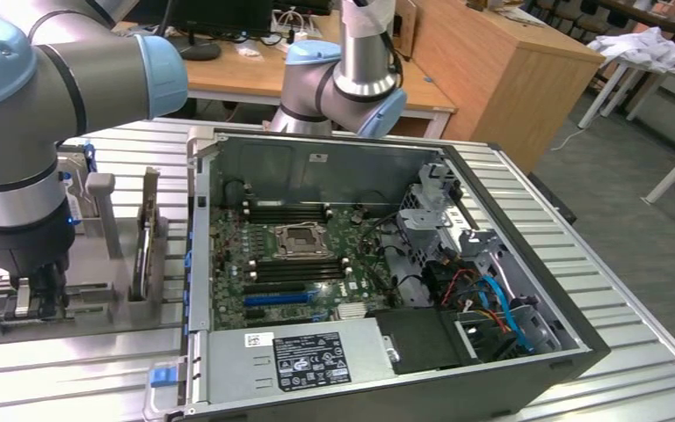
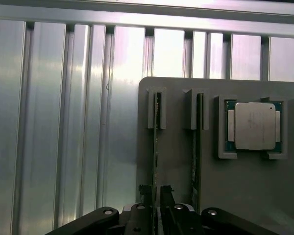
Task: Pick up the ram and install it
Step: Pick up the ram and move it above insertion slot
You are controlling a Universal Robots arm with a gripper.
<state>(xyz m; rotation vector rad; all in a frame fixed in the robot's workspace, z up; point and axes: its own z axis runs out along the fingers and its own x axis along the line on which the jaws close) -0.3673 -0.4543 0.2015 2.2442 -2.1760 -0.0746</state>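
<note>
Two rams stand on edge in the slots of a grey holder tray [image 2: 176, 98]. The ram [image 2: 157, 132] in the outer slot runs straight down between my fingertips, and the second ram [image 2: 199, 142] sits one slot over. My gripper [image 2: 156, 192] straddles the outer ram near its middle, a dark finger [image 2: 145, 192] on each side with a thin gap showing, so it is open. In the exterior view the gripper [image 1: 35, 301] reaches down onto the holder [image 1: 91, 294] at that view's left, beside the open computer case [image 1: 373, 264].
A square silver processor [image 2: 255, 126] lies in its pocket on the tray beside the rams. Inside the case the motherboard [image 1: 314, 255] shows an empty socket [image 1: 302, 239] flanked by dark memory slots [image 1: 285, 214]. A thin plate [image 1: 148, 233] stands upright in the holder. Ribbed aluminium table [image 2: 63, 122] surrounds everything.
</note>
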